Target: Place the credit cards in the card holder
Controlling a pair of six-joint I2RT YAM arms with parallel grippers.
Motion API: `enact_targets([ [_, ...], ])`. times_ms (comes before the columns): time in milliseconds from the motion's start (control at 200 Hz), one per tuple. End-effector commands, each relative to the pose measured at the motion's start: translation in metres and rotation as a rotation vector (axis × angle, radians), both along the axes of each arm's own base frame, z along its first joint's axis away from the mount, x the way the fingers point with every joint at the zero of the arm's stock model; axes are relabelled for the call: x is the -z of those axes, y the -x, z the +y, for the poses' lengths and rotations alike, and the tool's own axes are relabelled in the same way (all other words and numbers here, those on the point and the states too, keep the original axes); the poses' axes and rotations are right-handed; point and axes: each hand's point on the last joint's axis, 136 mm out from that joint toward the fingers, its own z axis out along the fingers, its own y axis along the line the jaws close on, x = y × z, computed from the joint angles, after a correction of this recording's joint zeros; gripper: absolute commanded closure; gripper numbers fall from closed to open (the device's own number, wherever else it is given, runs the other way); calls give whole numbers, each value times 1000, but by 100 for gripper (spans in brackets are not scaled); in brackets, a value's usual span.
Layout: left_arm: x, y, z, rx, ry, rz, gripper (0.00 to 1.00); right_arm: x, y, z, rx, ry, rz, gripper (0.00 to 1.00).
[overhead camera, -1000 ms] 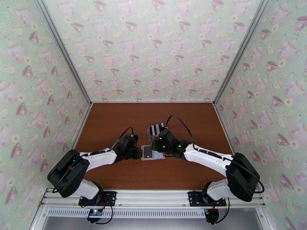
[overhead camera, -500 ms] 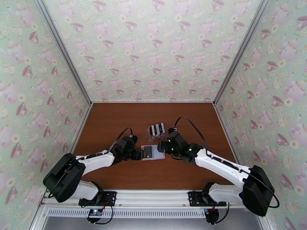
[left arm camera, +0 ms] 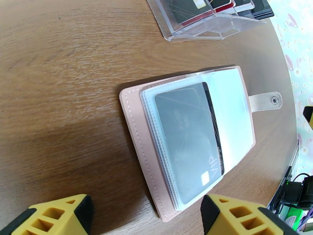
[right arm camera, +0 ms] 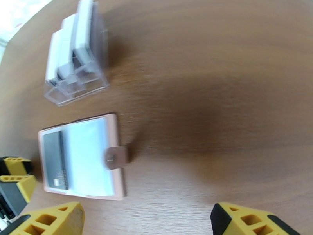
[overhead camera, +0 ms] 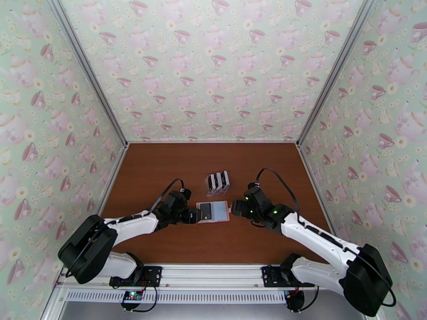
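We see the whole table (overhead camera: 160, 172) from high behind; both wrist cameras look down closely, sharing the card holder (overhead camera: 213, 212).

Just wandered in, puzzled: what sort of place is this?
Probably a robot test booth, not a home: teacup-patterned wallpaper panels in silver metal framing enclose a brown wooden table, with two black-and-white arms bolted to a rail.
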Motion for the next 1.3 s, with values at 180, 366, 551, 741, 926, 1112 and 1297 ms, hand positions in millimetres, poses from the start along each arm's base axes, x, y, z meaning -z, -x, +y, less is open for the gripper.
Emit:
enact_targets([
  [180, 15, 15, 8, 2, -41, 58, 20, 15, 2, -14, 12, 49, 37, 8],
  [366, 14, 14, 7, 7, -38, 57, 20, 25, 4, -13, 17, 35, 54, 8],
  [551, 13, 12, 2, 14, -26, 63, 37, 25, 1, 0, -5, -18, 50, 10],
  [741, 15, 10, -2, 19, -26, 74, 53, 24, -7, 13, -28, -55, 47, 15],
  [926, 18, 9, -3, 23, -35, 84, 62, 28, -14, 31, -66, -76, 59, 25],
  [1112, 19, 7, -4, 21, -36, 89, 66, 28, -22, 54, -107, -91, 57, 31],
  [1297, 20, 7, -3, 19, -41, 92, 68, 29, -31, 63, -113, -84, 59, 33],
])
